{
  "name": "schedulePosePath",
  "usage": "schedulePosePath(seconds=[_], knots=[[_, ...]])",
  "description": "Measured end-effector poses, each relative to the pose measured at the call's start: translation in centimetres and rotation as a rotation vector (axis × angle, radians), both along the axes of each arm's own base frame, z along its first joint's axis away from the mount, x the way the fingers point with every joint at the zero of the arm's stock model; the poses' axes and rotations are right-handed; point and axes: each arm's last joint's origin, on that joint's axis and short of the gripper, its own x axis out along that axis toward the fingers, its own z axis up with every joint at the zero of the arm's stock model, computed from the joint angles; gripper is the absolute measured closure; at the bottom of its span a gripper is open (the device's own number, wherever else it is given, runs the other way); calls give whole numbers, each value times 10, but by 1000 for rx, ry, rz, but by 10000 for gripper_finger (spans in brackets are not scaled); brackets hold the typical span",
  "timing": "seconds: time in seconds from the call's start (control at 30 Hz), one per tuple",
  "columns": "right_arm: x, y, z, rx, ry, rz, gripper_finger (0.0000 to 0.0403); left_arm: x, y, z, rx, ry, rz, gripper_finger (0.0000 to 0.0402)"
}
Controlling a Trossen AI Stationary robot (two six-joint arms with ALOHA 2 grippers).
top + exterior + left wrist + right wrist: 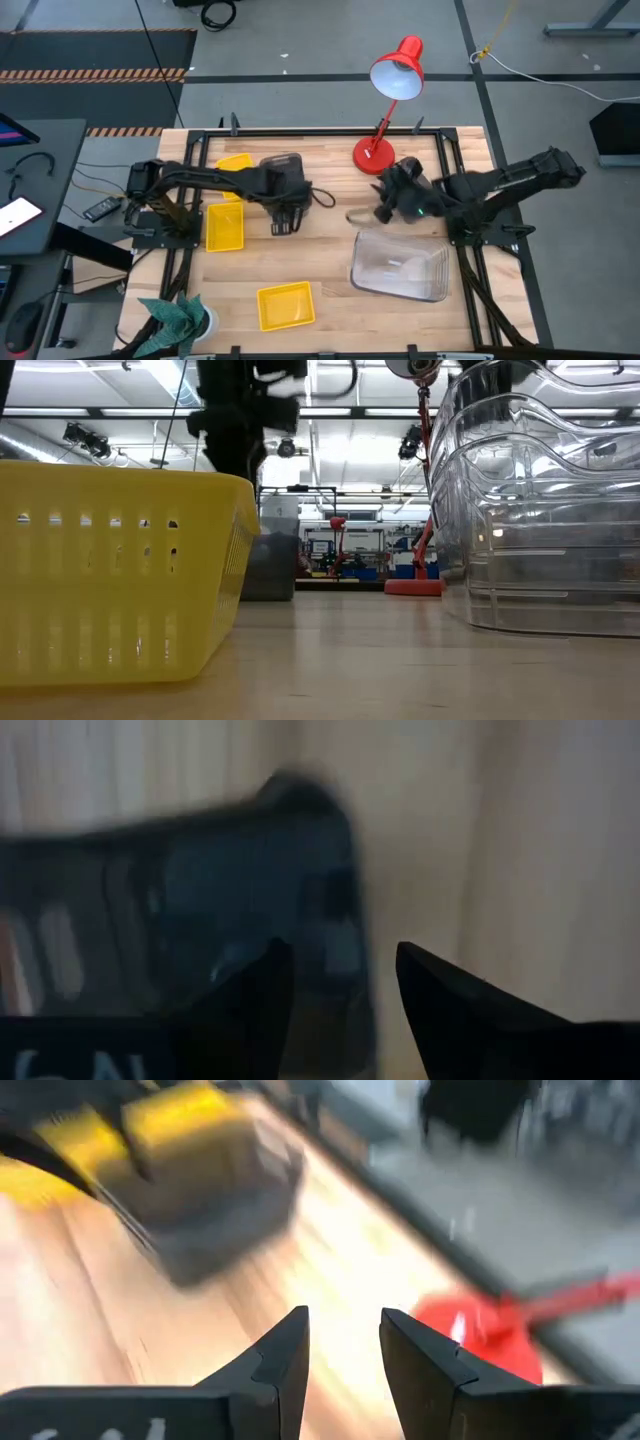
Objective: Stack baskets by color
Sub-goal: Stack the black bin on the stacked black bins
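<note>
While a red desk lamp stands just beyond the right gripper and clear baskets lie below it, the left arm reaches across to the dark grey basket. The left gripper hangs beside it, fingers parted, holding nothing; the right gripper is likewise parted and empty.

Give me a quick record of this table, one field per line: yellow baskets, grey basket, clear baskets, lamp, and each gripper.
yellow baskets: three, two on the left side, one at the near edge
dark grey basket: by the left gripper, at the far side
clear baskets: nested on the right side
red desk lamp: far edge, centre
left gripper: open, over the grey basket's rim
right gripper: open, empty, near the lamp base
</note>
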Motion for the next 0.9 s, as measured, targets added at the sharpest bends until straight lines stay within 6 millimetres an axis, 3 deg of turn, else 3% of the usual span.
schedulePosePath(seconds=[0.13,0.27,0.63,0.9], knots=[[-4,-27,-11,189,106,-37,273,2,-11,7,15,-63,-77,216],[-9,-45,-18,291,189,-71,272,1,-9,9,19,-60,-63,216],[8,-77,-60,422,490,-126,252,-6,-30,13,67,-46,-94,216],[23,-98,-65,452,641,-189,247,-14,-45,17,63,-31,-123,216]])
